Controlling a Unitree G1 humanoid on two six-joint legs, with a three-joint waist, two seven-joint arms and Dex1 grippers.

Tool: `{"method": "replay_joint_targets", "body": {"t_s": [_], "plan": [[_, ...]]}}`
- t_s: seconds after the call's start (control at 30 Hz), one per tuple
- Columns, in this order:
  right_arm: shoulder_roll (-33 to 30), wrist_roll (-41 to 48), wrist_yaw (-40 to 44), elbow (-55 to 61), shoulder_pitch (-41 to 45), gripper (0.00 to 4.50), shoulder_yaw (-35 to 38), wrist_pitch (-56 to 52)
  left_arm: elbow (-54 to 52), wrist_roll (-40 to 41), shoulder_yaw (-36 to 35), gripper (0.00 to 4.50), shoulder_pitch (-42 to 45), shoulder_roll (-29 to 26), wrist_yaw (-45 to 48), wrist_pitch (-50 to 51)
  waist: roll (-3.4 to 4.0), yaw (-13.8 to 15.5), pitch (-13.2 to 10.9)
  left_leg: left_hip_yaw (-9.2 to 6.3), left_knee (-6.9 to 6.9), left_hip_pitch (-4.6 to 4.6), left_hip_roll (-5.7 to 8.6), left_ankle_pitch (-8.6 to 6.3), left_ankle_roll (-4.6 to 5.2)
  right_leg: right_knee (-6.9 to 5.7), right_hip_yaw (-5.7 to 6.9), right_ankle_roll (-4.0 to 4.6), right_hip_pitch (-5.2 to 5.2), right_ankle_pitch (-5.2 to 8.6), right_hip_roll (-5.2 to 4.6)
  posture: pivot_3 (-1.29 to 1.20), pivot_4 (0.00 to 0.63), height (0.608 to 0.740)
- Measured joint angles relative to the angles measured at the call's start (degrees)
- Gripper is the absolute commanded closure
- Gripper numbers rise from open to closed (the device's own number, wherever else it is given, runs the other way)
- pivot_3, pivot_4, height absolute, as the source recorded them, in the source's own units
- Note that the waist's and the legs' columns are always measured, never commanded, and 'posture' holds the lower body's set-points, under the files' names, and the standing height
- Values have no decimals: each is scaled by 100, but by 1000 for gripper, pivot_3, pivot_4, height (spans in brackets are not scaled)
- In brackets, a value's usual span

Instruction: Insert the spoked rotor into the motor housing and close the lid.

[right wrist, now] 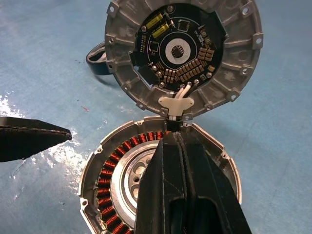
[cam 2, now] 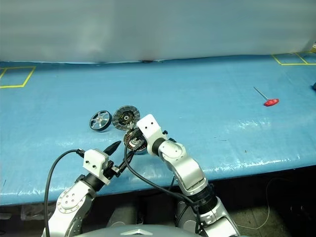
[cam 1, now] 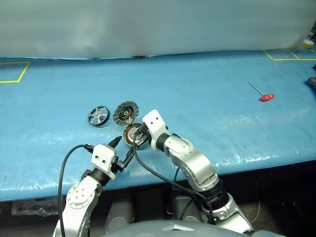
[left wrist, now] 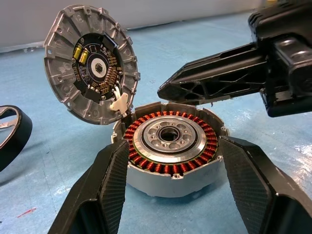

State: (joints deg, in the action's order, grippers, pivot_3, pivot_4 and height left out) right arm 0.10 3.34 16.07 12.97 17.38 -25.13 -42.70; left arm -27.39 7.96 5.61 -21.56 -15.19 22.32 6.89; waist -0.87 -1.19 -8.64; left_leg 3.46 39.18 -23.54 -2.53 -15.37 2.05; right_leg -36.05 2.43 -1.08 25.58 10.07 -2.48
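Observation:
The motor housing (left wrist: 170, 168) lies on the blue table with its copper windings showing. Its lid (left wrist: 90, 63) stands tilted open at the far rim, circuit face toward me. The spoked rotor (cam 1: 98, 116) rests on the table just left of the lid. My left gripper (left wrist: 173, 144) is open, with a finger (left wrist: 112, 185) on each side of the housing; I cannot tell whether they touch it. My right gripper (right wrist: 173, 136) is shut and empty, its tip over the housing near the lid's hinge.
A red-handled tool (cam 1: 266, 97) lies far to the right. Yellow tape marks (cam 1: 15, 74) sit at the table's far corners. The table's front edge (cam 1: 256, 163) runs close below the housing. Black cables trail from both wrists.

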Motion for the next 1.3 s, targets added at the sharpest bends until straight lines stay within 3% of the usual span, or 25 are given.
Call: {"method": "replay_joint_targets", "body": {"t_s": [0.5,1.3], "plan": [[89,-64,80,-562,104,4475,-162,342,0,-1,-1,1286,-17,20,-12,1,0,0,0,0,0,0,0,0,0,0,0,0,0,0,0,0,150,740],[-256,-71,123,-158,-329,4475,-81,353,1,-3,-2,1286,-21,35,-13,3,0,46,0,-1,0,3,1,0,0,0,0,0,-3,0,-1,0,150,740]]}}
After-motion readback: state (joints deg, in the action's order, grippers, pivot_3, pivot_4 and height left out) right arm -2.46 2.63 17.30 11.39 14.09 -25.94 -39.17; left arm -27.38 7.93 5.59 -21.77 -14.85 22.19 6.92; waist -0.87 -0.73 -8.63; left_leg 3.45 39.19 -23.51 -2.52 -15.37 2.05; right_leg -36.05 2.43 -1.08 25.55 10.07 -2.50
